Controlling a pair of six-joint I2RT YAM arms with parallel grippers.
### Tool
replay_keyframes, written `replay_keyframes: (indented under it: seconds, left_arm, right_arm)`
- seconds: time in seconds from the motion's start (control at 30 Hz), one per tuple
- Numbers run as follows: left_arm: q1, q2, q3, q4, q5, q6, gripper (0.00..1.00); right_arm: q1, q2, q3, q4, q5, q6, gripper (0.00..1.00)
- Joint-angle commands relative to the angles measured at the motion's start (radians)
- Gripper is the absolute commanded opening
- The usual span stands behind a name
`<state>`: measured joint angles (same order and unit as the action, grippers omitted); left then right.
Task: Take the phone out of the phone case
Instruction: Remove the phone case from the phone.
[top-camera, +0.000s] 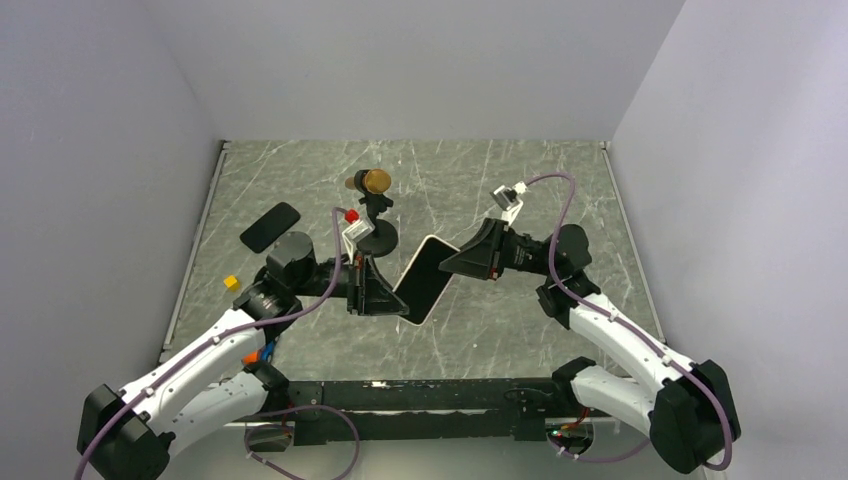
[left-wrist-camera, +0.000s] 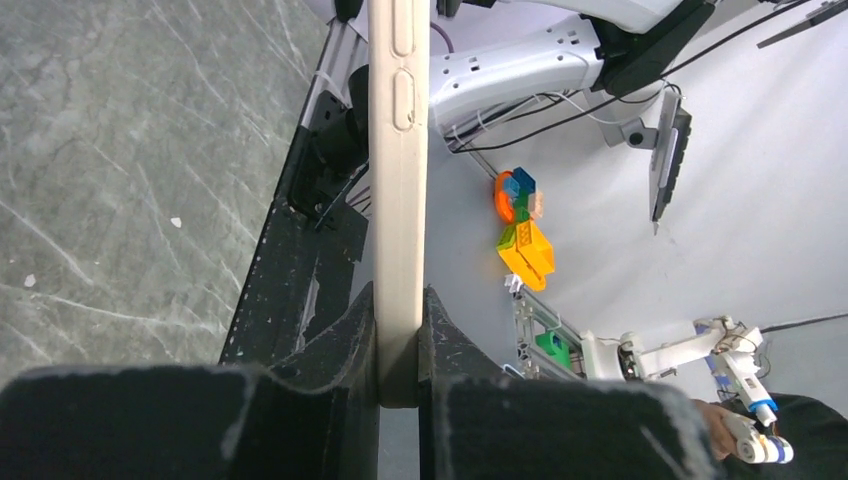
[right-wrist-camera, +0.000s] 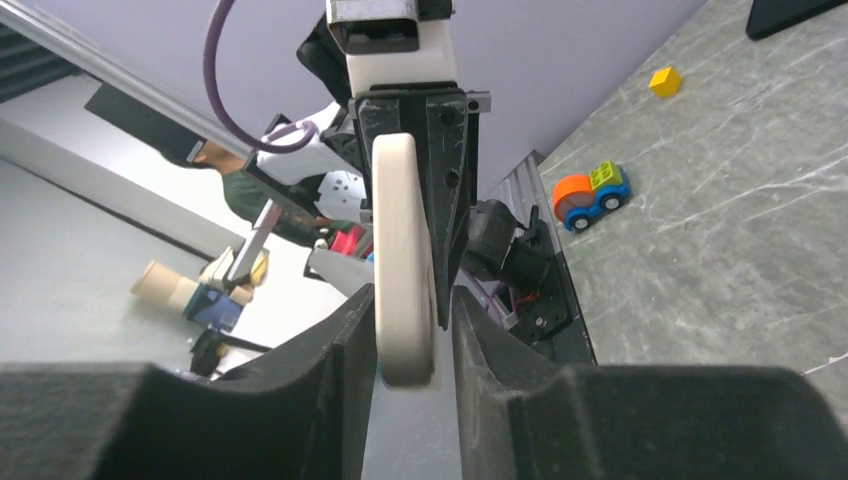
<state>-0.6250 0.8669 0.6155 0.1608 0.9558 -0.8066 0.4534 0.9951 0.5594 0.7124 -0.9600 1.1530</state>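
Note:
The phone, in its beige case (top-camera: 425, 278), is held tilted above the middle of the table, dark face up. My left gripper (top-camera: 385, 290) is shut on the case's lower left end; in the left wrist view both pads press the case's edge (left-wrist-camera: 398, 180) at the gripper (left-wrist-camera: 400, 310). My right gripper (top-camera: 455, 262) is at the case's upper right end. In the right wrist view its jaws (right-wrist-camera: 412, 305) straddle the case's rounded corner (right-wrist-camera: 400, 230): the left pad touches and a narrow gap shows on the right. The phone sits inside the case.
A flat black slab (top-camera: 270, 227) lies at the far left. A black stand with a gold-tipped piece (top-camera: 376, 182) is just behind the grippers. A yellow cube (top-camera: 231, 282) and a small toy car (right-wrist-camera: 592, 194) sit near the left arm.

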Motion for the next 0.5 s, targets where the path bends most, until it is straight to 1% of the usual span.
replay_keyframes:
  seconds: [0.0, 0.03, 0.07, 0.13, 0.17, 0.23, 0.27, 0.3, 0.33, 0.37, 0.4, 0.43, 0.47]
  left_arm:
    - [-0.004, 0.001, 0.032, 0.147, 0.036, -0.037, 0.0]
    - [-0.003, 0.0, 0.032, 0.146, 0.037, -0.038, 0.0]
    - [-0.004, -0.002, 0.031, 0.149, 0.039, -0.041, 0.0]
    - [-0.003, -0.004, 0.027, 0.16, 0.038, -0.052, 0.0]
    - [-0.003, -0.005, 0.028, 0.157, 0.036, -0.052, 0.0]
    - [-0.002, -0.011, 0.041, 0.11, 0.019, -0.032, 0.01]
    - [-0.001, -0.017, 0.055, 0.048, -0.002, -0.006, 0.11]
    - [0.002, -0.027, 0.069, -0.014, -0.027, 0.027, 0.25]
    - [0.002, -0.041, 0.08, -0.081, -0.063, 0.062, 0.4]
    - [0.004, -0.058, 0.085, -0.132, -0.099, 0.086, 0.53]
    - [0.008, -0.079, 0.082, -0.155, -0.13, 0.104, 0.6]
    - [0.011, -0.101, 0.072, -0.182, -0.155, 0.11, 0.64]
    - [0.018, -0.122, 0.06, -0.183, -0.167, 0.106, 0.65]
  right_arm:
    - [0.044, 0.01, 0.027, 0.031, 0.032, -0.005, 0.35]
    - [0.048, 0.01, 0.031, 0.024, 0.039, -0.011, 0.32]
    - [0.052, 0.013, 0.031, 0.029, 0.044, -0.008, 0.27]
    - [0.062, 0.023, 0.037, 0.05, 0.045, 0.004, 0.03]
    - [0.063, 0.026, 0.039, 0.056, 0.045, 0.01, 0.0]
    - [0.063, 0.017, 0.038, 0.044, 0.06, 0.019, 0.0]
    - [0.06, 0.01, 0.043, 0.006, 0.077, 0.013, 0.0]
    - [0.06, 0.003, 0.057, -0.039, 0.088, 0.002, 0.0]
    - [0.06, -0.002, 0.07, -0.086, 0.095, -0.011, 0.0]
    - [0.059, -0.004, 0.081, -0.114, 0.099, -0.014, 0.0]
    - [0.057, -0.007, 0.091, -0.129, 0.099, -0.009, 0.0]
    - [0.052, -0.006, 0.097, -0.132, 0.094, 0.004, 0.0]
    - [0.047, -0.005, 0.099, -0.127, 0.087, 0.017, 0.0]
